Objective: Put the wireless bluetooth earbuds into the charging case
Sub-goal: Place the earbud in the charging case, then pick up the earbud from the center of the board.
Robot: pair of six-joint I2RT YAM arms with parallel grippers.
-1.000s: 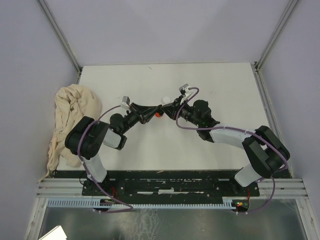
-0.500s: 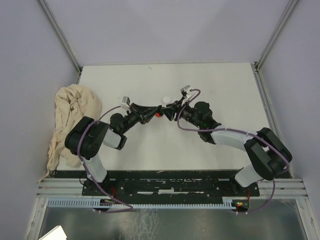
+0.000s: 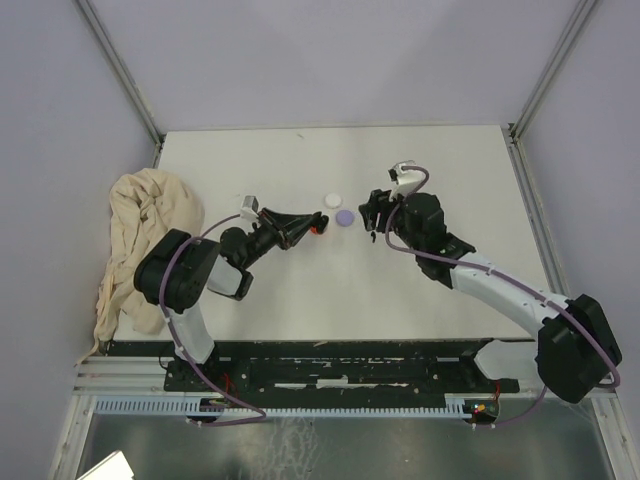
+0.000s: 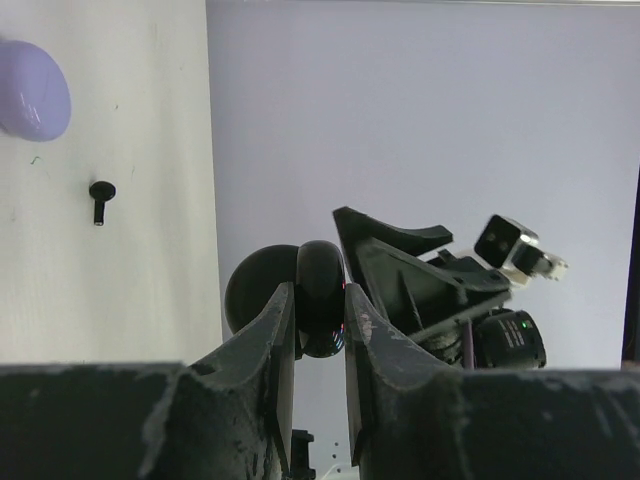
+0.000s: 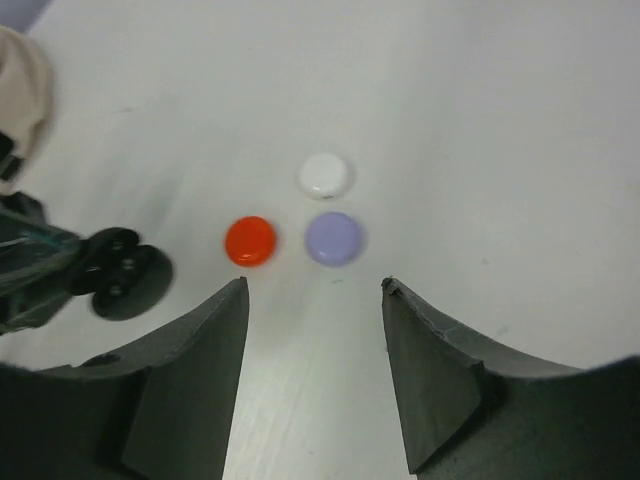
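Left wrist view: a tiny black earbud [image 4: 100, 198] lies on the white table [image 4: 150, 280], at about 5 o'clock from the lilac disc [image 4: 30, 90] and apart from it. The left gripper [image 4: 318, 300] is clamped on a round black charging case [image 4: 320, 265]. From above, the red disc [image 3: 318, 228] sits at 8 o'clock of the lilac one and the white disc [image 3: 332, 200] at 11 o'clock. The right gripper [image 5: 315, 290], at 3 o'clock, stands parted and grasps nothing
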